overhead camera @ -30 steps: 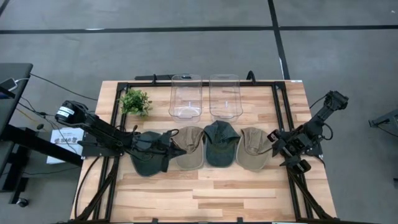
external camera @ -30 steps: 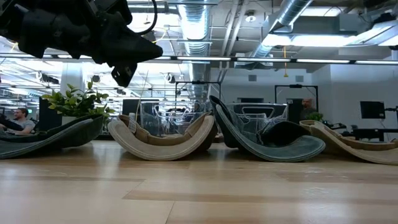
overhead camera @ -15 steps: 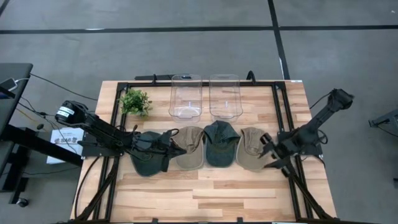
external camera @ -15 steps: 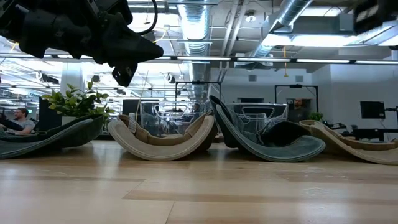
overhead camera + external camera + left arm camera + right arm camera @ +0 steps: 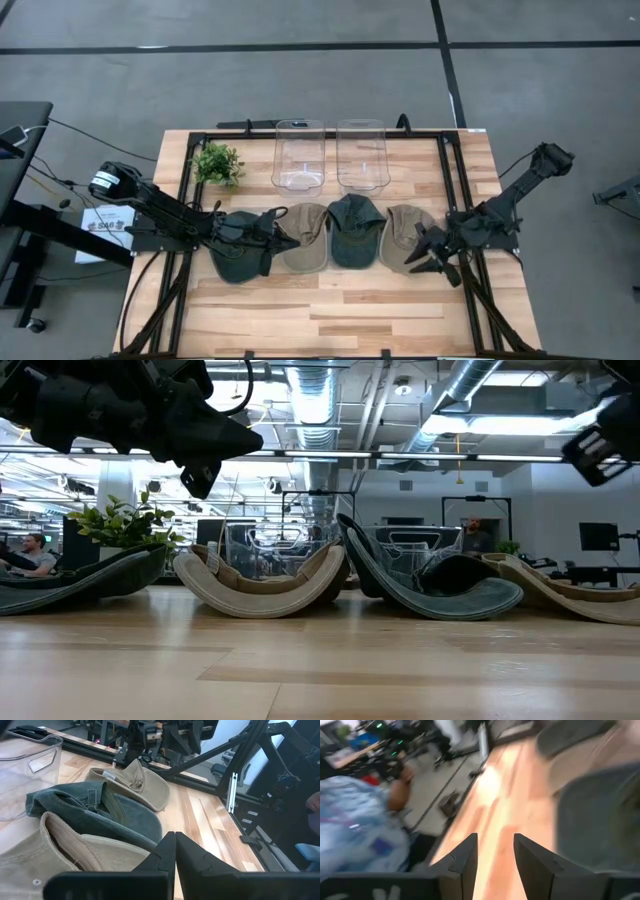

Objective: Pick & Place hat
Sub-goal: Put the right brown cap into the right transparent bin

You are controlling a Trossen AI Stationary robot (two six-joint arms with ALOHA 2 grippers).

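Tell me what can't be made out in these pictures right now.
- Dark green hat, high view: the left gripper and arm cover much of it.
- Right wrist view: motion blur; what lies ahead of the right gripper can't be identified.
- Rightmost tan hat, low view: cut off by the picture's edge.

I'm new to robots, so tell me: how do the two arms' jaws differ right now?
The left gripper has its jaws shut, while the right gripper has its jaws apart. The left hangs over the dark hat; the right sits at the tan hat. Both are dark and two-fingered.
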